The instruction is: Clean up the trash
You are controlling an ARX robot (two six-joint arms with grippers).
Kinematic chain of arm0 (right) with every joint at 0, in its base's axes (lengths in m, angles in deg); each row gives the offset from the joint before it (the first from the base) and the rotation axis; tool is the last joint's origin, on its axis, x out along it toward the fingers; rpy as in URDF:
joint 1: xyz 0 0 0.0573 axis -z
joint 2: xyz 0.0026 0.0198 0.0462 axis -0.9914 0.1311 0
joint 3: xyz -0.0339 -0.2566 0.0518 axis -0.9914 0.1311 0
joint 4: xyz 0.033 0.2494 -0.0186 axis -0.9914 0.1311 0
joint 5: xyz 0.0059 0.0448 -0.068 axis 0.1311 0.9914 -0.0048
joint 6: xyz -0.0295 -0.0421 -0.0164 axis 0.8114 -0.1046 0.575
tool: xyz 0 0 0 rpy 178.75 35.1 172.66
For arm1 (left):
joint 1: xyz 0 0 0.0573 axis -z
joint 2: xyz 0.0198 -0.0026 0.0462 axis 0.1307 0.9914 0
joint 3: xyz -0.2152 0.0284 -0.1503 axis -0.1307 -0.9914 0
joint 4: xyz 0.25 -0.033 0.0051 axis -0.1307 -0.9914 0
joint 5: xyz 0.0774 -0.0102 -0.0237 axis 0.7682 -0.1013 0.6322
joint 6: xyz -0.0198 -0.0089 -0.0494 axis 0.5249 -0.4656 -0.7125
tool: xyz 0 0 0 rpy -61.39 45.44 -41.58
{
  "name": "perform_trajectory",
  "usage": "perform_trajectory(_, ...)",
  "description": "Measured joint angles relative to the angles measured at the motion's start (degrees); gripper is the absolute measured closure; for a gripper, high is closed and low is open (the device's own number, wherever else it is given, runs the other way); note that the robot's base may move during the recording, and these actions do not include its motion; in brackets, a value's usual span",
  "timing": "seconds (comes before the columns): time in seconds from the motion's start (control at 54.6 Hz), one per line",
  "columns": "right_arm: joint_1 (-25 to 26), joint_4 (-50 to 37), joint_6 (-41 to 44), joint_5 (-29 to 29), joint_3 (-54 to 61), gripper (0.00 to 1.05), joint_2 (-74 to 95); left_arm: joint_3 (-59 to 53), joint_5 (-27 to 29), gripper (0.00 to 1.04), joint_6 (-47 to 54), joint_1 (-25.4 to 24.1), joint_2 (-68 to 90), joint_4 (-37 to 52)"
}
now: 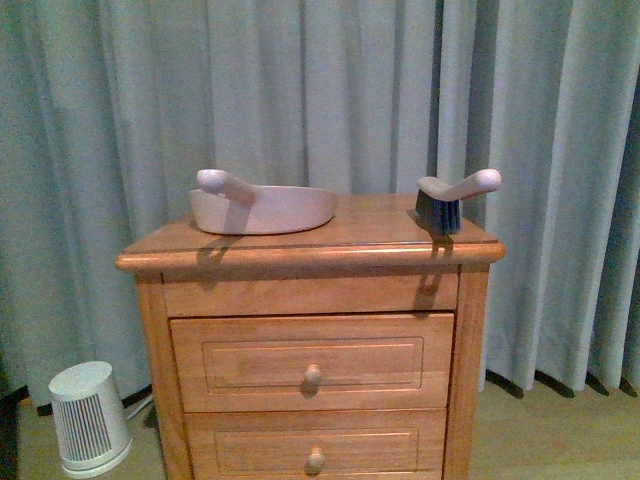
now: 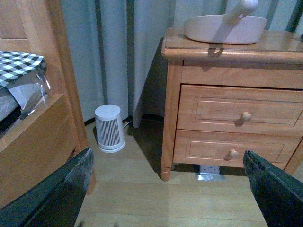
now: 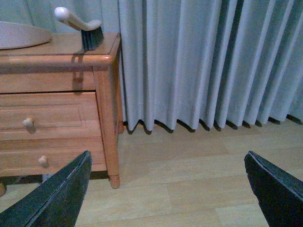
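Note:
The trash is out of view in every frame. A pale beige dustpan [image 1: 262,207] lies on top of the wooden nightstand [image 1: 310,255], toward its left side, and also shows in the left wrist view as the dustpan [image 2: 225,27]. A hand brush [image 1: 452,199] with dark bristles stands at the nightstand's right edge; the right wrist view shows the brush [image 3: 85,27] too. My left gripper [image 2: 170,189] hangs open over bare wooden floor, low in front of the nightstand. My right gripper [image 3: 168,189] is open over the floor to the right of the nightstand, with nothing between its fingers.
A small white ribbed space heater [image 1: 88,418] stands on the floor left of the nightstand, also seen as the space heater [image 2: 110,128]. A wooden bed frame [image 2: 42,137] with checked bedding is at the far left. Grey curtains [image 3: 203,61] hang behind. A socket strip [image 2: 209,171] lies under the nightstand.

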Motion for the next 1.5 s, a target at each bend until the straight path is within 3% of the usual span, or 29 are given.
perform_trajectory(1.5, 0.0, 0.0, 0.0, 0.0, 0.0, 0.07, 0.0, 0.0, 0.0, 0.08, 0.0, 0.0, 0.0, 0.0)
